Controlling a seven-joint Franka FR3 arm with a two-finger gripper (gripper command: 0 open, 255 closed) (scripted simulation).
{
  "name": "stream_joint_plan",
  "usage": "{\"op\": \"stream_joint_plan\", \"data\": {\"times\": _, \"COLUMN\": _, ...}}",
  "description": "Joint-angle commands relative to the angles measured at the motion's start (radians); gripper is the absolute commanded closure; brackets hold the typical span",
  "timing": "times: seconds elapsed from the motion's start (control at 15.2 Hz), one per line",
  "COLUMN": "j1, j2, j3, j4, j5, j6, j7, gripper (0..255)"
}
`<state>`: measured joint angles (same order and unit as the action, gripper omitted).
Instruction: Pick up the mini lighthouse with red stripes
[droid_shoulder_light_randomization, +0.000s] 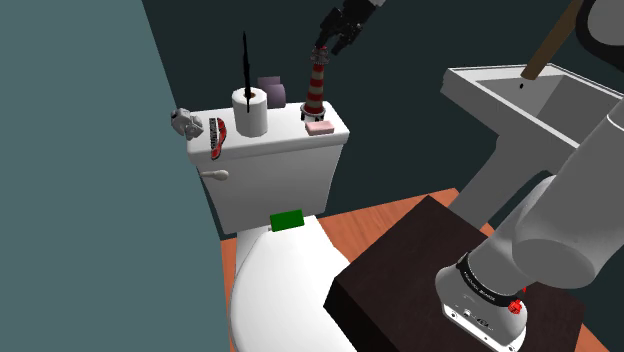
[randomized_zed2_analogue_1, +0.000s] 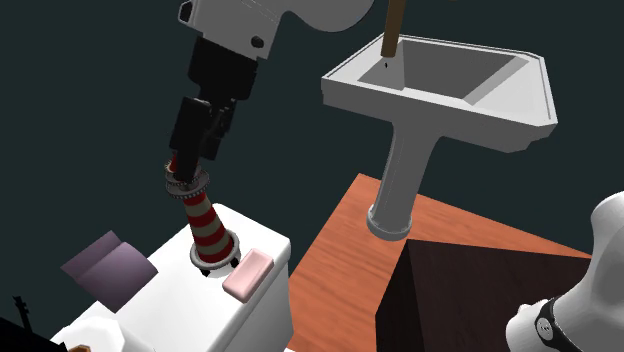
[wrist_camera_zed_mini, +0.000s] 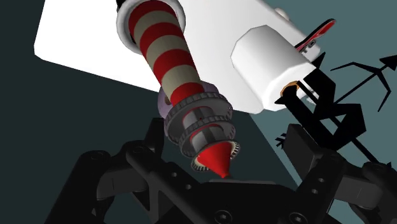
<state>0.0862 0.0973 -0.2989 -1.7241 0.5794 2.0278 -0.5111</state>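
- On the toilet tank lid (droid_shoulder_light_randomization: 285, 130), at its end toward the shoulder view's right, you see the red-and-pale striped lighthouse (droid_shoulder_light_randomization: 315, 85) standing on its base, with a pink soap bar (droid_shoulder_light_randomization: 319, 127) just beside it.
- You find the gripper (droid_shoulder_light_randomization: 322, 50) right above, its fingers spread to either side of the lighthouse's red cone top.
- Through the wrist view, note one finger (wrist_camera_zed_mini: 156, 130) close beside the railed gallery and the other standing apart from it.
- A white paper roll (droid_shoulder_light_randomization: 250, 110) stands near the lid's middle.
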Motion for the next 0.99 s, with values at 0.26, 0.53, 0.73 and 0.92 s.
{"op": "stream_joint_plan", "data": {"times": 0.26, "j1": -0.006, "j2": 0.043, "j3": 0.003, "j4": -0.004, "j5": 0.043, "j6": 0.041, "j7": -0.048, "gripper": 0}}
{"op": "stream_joint_plan", "data": {"times": 0.53, "j1": -0.005, "j2": 0.048, "j3": 0.005, "j4": -0.031, "j5": 0.054, "j6": 0.068, "j7": -0.067, "gripper": 0}}
{"op": "stream_joint_plan", "data": {"times": 0.73, "j1": -0.006, "j2": 0.046, "j3": 0.004, "j4": -0.033, "j5": 0.054, "j6": 0.068, "j7": -0.068, "gripper": 255}}
{"op": "stream_joint_plan", "data": {"times": 0.92, "j1": -0.005, "j2": 0.046, "j3": 0.004, "j4": -0.033, "j5": 0.053, "j6": 0.068, "j7": -0.068, "gripper": 255}}
